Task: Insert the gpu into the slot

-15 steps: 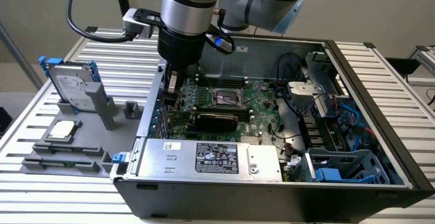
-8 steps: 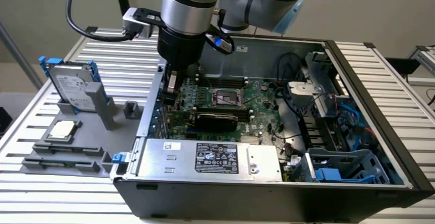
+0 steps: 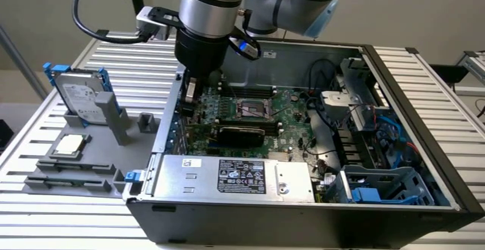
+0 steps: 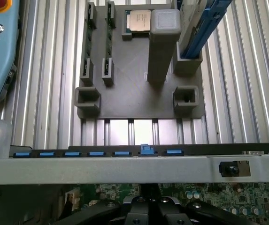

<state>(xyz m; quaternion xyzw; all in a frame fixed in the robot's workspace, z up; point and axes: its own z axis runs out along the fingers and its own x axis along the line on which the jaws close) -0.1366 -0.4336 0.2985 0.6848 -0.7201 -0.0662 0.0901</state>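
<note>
A: Although the gripper hung low inside the case, its jaws were clenched together, and nothing showed between them.

B: And the gpu?

A: Apart from the gripper, further along the motherboard and near the power supply. It looked to be standing along the slot already, with the blue strip showing along its lower edge.

B: Which way did it run?

A: Its long axis lay across the exterior view, left to right, parallel to the power supply. Which end carried the bracket could not be told.

B: So what did seating call for?

A: By that reading, an even, straight-down press along the top edge, keeping the card level so neither end rocked up.
</note>
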